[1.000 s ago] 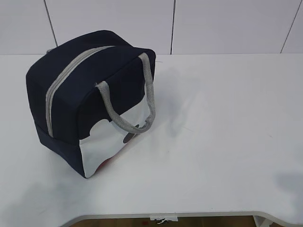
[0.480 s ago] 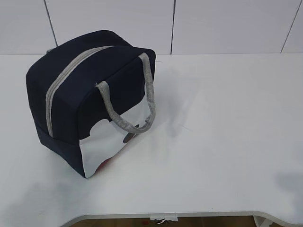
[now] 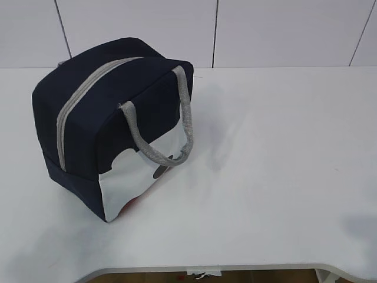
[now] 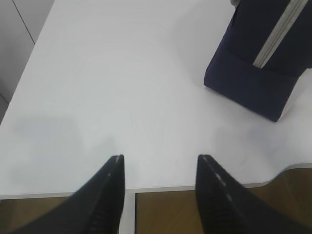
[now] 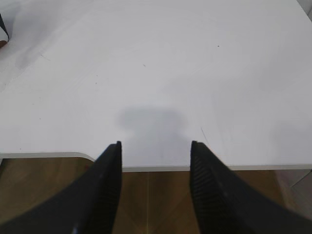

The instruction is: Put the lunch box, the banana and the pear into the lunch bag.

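The navy lunch bag (image 3: 112, 118) stands on the left of the white table (image 3: 271, 165), its grey zipper (image 3: 79, 103) closed along the top and a grey strap handle (image 3: 177, 127) hanging over its white side panel. The left wrist view catches the bag's end (image 4: 258, 63) at upper right. My left gripper (image 4: 160, 158) hangs open over the table's near edge, nothing between its fingers. My right gripper (image 5: 156, 144) is also open and empty above the near edge. Lunch box, banana and pear are out of view. Neither arm shows in the exterior view.
The table's front edge has a curved cut-out (image 3: 206, 268) with brown floor (image 5: 156, 195) below it. A white panelled wall (image 3: 235, 29) rises behind the table. A faint arm shadow (image 3: 362, 227) lies at the lower right.
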